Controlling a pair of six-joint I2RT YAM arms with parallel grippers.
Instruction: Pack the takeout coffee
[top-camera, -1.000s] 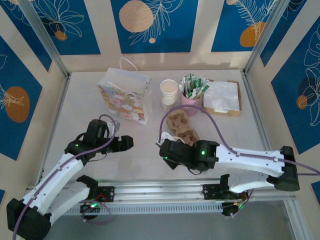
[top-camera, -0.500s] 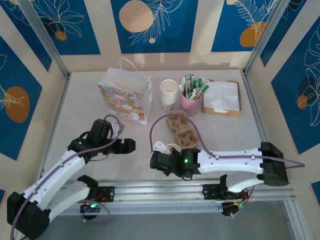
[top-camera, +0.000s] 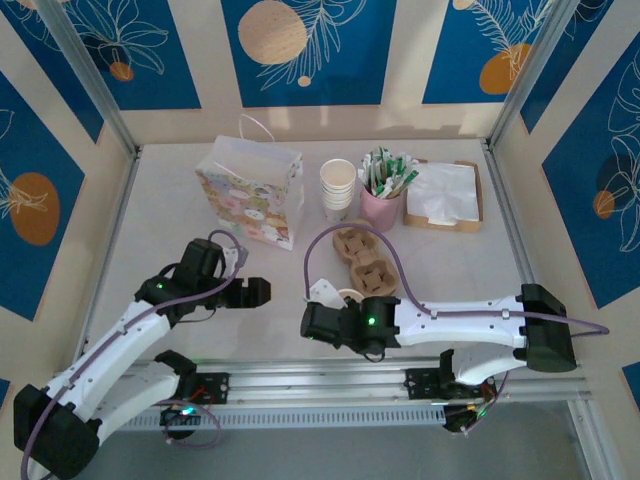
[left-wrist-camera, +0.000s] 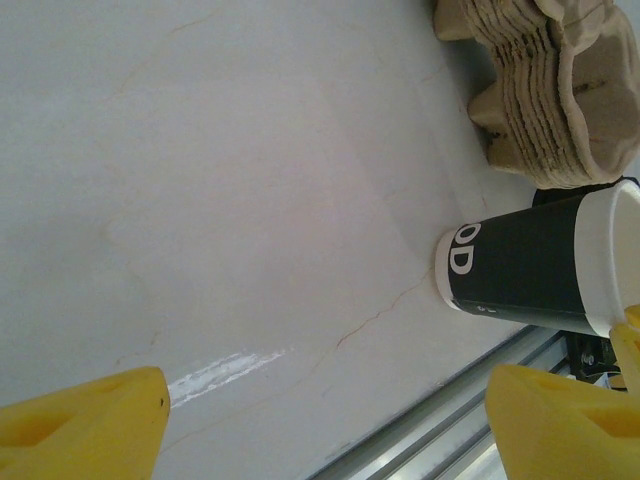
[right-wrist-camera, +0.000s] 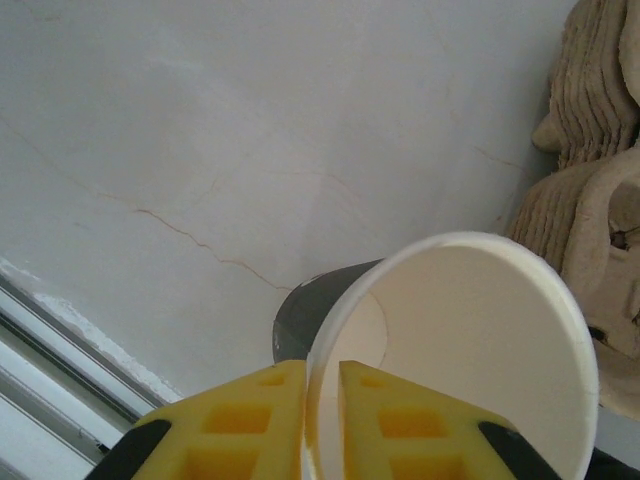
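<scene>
A takeout coffee cup (top-camera: 348, 297) with a black sleeve and white rim stands upright near the table's front edge; it also appears as the cup (left-wrist-camera: 530, 265) and the cup (right-wrist-camera: 470, 330). My right gripper (top-camera: 335, 308) reaches it from the near side. In the right wrist view the right gripper (right-wrist-camera: 322, 368) is opening around the cup's rim, one yellow finger outside (right-wrist-camera: 250, 410) and one inside. My left gripper (top-camera: 262, 291) stands open to the cup's left, apart from it; the left gripper (left-wrist-camera: 325, 400) has bare table between its fingers.
A stack of cardboard cup carriers (top-camera: 362, 258) lies just behind the cup. Further back stand a patterned paper bag (top-camera: 250, 195), stacked paper cups (top-camera: 338, 187), a pink cup of sachets (top-camera: 382, 195) and a napkin tray (top-camera: 478, 190). A metal rail (top-camera: 330, 380) runs along the near edge.
Over the last second the right arm lowered the cup and moved it slightly toward the near edge. The left gripper shifted slightly nearer and stays open.
</scene>
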